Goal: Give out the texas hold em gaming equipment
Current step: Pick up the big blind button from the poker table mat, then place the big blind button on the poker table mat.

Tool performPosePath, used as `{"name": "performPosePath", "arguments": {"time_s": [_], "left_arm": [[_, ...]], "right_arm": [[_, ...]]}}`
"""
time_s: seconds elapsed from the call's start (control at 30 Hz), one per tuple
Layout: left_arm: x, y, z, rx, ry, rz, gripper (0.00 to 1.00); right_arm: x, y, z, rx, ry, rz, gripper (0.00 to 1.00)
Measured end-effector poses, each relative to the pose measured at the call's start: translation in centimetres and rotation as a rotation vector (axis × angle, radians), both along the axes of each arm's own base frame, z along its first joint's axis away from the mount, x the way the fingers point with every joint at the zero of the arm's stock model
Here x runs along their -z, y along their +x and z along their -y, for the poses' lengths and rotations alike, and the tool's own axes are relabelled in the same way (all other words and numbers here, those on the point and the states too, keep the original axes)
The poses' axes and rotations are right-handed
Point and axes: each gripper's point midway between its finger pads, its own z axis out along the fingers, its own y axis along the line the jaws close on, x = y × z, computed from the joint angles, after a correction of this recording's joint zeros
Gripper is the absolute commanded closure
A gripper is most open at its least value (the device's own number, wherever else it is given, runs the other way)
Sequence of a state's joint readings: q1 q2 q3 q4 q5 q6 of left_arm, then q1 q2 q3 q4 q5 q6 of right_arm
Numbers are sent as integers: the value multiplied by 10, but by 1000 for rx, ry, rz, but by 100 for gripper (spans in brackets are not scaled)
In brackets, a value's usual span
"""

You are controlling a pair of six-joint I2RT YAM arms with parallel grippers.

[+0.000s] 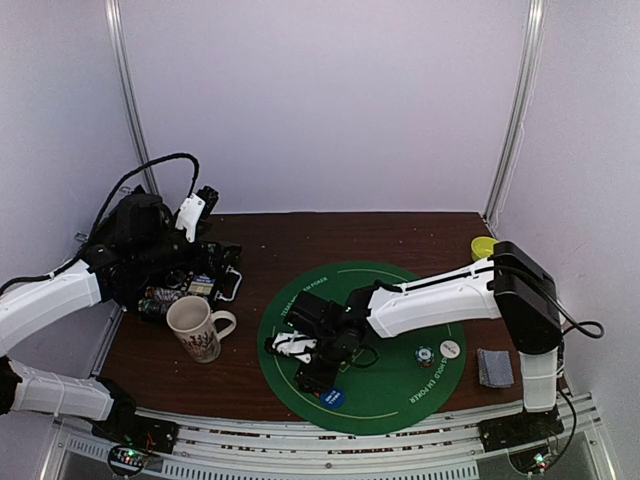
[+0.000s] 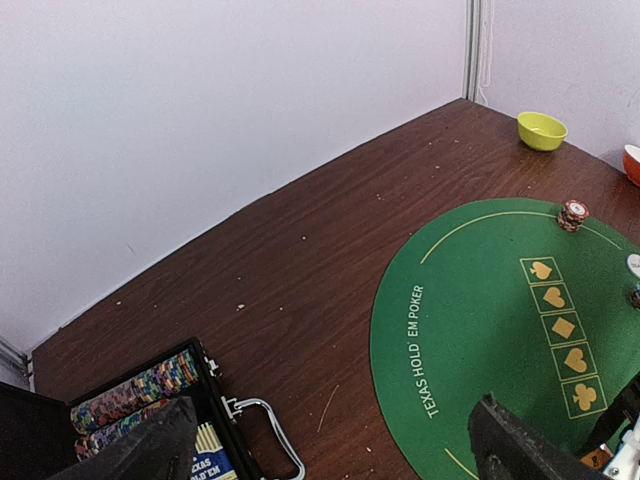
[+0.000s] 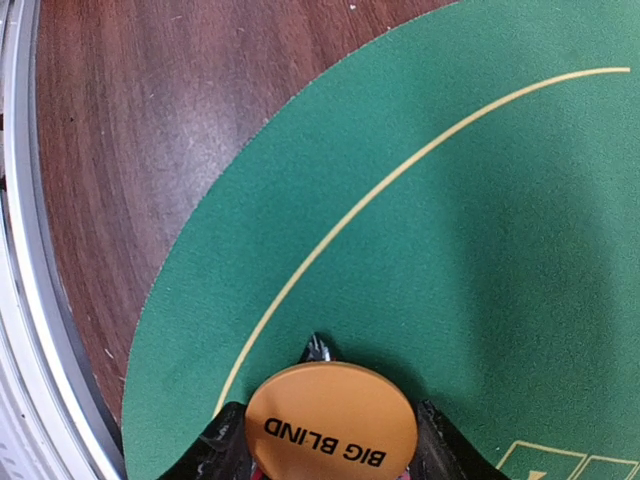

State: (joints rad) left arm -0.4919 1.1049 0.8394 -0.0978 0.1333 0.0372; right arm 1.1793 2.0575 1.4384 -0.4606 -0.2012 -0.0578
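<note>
The right pincer [image 3: 331,450] is over the near-left part of the round green felt mat [image 3: 450,200], close to the mat's edge and its yellow arc line. Its two black fingers [image 3: 226,445] stand at a middling width, pressed against either side of the orange round button [image 3: 330,425] marked BIG BLIND. It seems to be gripped, though whether the button rests on the felt or is raised off it I cannot tell.

A blue round button [image 1: 333,397] lies on the mat's near edge, just beside that pincer. A white round button [image 1: 450,349] and a small teal-white chip stack [image 1: 425,355] sit side by side on the mat's right part. A red-white chip stack [image 2: 573,214] stands at the mat's far rim. The grey-blue-backed deck of cards [image 1: 494,367] lies on the dark brown wooden desk [image 1: 245,385], right of the mat and apart from it.

The left pincer [image 2: 335,430] hangs with its jaws spread wide and nothing between them, beside the open black case of chips [image 2: 140,395] at the desk's left. A patterned cream mug [image 1: 195,328] stands near the case. A small yellow bowl [image 2: 542,130] sits at the far right corner.
</note>
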Motion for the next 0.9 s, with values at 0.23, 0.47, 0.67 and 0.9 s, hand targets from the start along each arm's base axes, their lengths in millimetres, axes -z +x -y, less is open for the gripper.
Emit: {"name": "performPosePath", "arguments": {"time_s": [0.23,0.47,0.67,0.9], "left_arm": [[0,0,0,1,2,2,2],[0,0,0,1,3,2,2],[0,0,-1,-2,6,4,2],[1,1,-1,-4,10,2,2]], "right_arm": [[-9,1,-8,3,40,-19,57],[-38,60,-8,191,154,-8,60],[-66,174,10,542,215,114,59],[-32,228,37,744,130,185,48]]}}
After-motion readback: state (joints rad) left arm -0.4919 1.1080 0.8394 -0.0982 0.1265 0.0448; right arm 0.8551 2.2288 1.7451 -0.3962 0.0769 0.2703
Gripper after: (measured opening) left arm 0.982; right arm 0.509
